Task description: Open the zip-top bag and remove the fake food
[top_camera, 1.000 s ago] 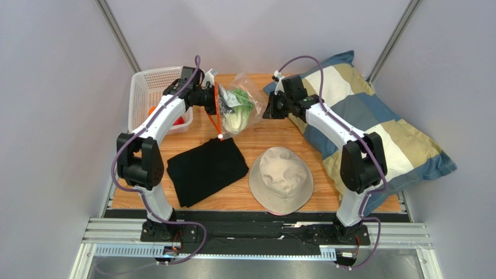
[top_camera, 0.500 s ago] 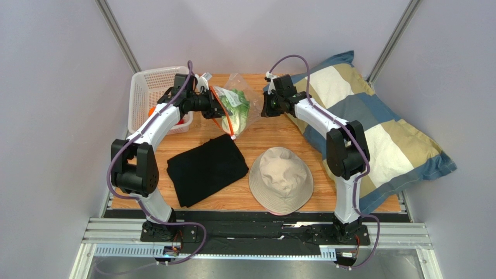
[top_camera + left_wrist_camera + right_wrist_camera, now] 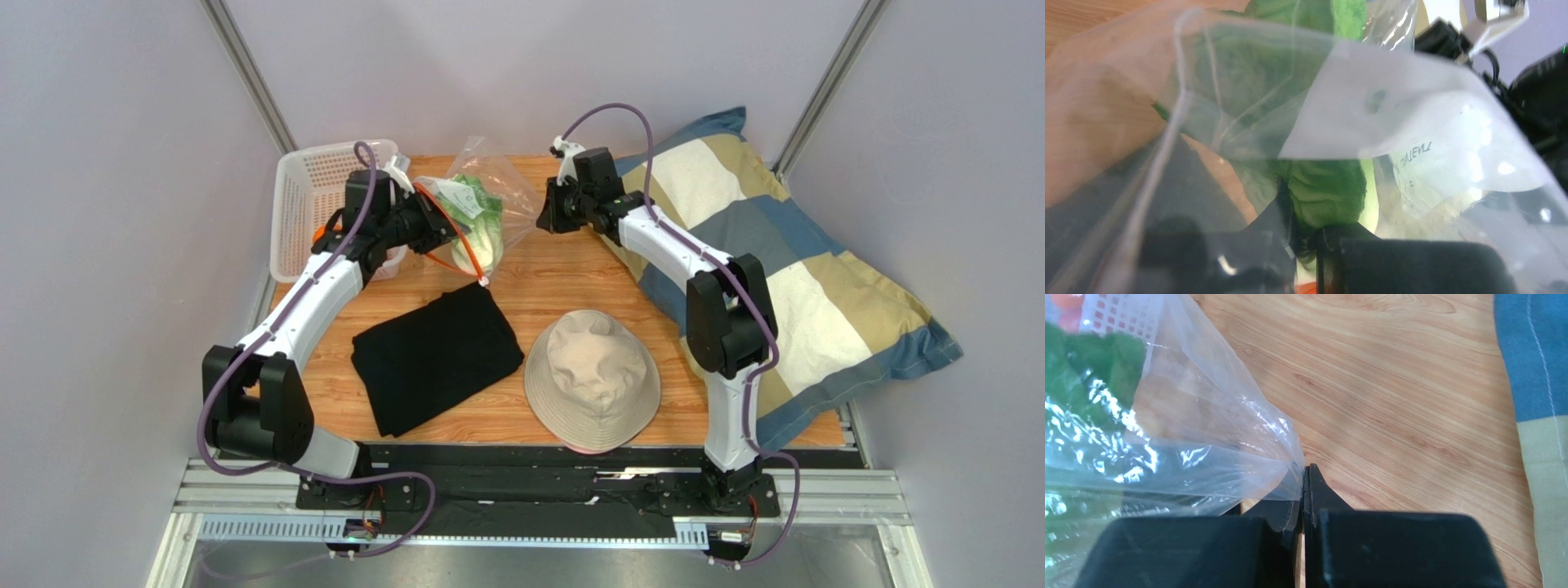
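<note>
L gripper (image 3: 432, 232) clamps the zip-strip side of the zip-top bag (image 3: 478, 165); R gripper (image 3: 541, 217) is pinched shut on a clear corner. Bag hangs over the table's (image 3: 558, 276) far centre, betw. mesh basket (image 3: 307, 184) and pillow (image 3: 785, 245). Toy cabbage (image 3: 476, 211) still inside: opening looks underway, and next calls for pulling the mouth wide w/o a grip slipping.

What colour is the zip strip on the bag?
Orange-red. The zip strip shows best in the top external view.
</note>
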Robot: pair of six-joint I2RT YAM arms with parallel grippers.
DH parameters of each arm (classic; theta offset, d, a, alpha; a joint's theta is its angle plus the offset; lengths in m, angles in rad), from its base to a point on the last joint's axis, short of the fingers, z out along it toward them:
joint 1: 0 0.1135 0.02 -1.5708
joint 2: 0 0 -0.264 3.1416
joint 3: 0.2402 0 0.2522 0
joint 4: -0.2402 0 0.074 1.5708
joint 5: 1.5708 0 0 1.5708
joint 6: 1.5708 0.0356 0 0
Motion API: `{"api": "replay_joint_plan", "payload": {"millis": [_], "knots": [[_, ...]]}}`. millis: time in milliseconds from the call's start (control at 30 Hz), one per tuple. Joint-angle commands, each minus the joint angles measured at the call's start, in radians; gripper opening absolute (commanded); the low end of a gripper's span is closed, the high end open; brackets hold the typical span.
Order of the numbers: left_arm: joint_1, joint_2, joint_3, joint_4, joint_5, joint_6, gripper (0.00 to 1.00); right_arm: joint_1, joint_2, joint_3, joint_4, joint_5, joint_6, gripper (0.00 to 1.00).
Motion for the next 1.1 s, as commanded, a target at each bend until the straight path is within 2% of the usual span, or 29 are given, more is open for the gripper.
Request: {"api": "replay_joint_plan", "payload": {"millis": [0,167,300,367,433,567,700,733,833,933,1067], "knots": [[0.026,0.009,0.155,-0.021,-0.209,-0.009,0.00,-0.046,-0.111,-0.152,0.096,0.146,-0.033,0.00],[0.041,-0.001,0.198,-0.095,-0.278,-0.027,0.00,-0.097,-0.106,-0.176,0.044,0.189,-0.004,0.00],[0.044,-0.040,0.179,-0.144,-0.335,-0.061,0.00,-0.117,-0.059,-0.100,-0.007,0.241,-0.009,0.00],[0.046,-0.041,0.189,-0.185,-0.393,-0.047,0.00,-0.127,-0.036,-0.078,-0.036,0.266,-0.001,0.00],[0.047,-0.035,0.198,-0.187,-0.386,-0.006,0.00,-0.131,-0.019,-0.043,-0.051,0.305,-0.009,0.00],[0.059,0.016,0.237,-0.219,-0.168,-0.015,0.00,-0.135,0.062,0.054,-0.093,0.313,-0.021,0.00],[0.053,0.026,0.183,-0.184,0.005,-0.055,0.00,-0.132,0.146,0.170,-0.099,0.206,0.028,0.00],[0.050,0.019,0.157,-0.217,0.016,-0.044,0.00,-0.132,0.173,0.275,-0.169,0.178,0.043,0.00],[0.049,-0.003,0.087,-0.300,-0.016,0.031,0.00,-0.129,0.262,0.400,-0.241,0.138,0.120,0.00],[0.049,0.028,0.079,-0.438,0.022,0.156,0.00,-0.127,0.320,0.492,-0.239,0.151,0.207,0.00],[0.049,-0.001,0.037,-0.495,0.062,0.259,0.00,-0.127,0.406,0.620,-0.237,0.198,0.297,0.00]]}}
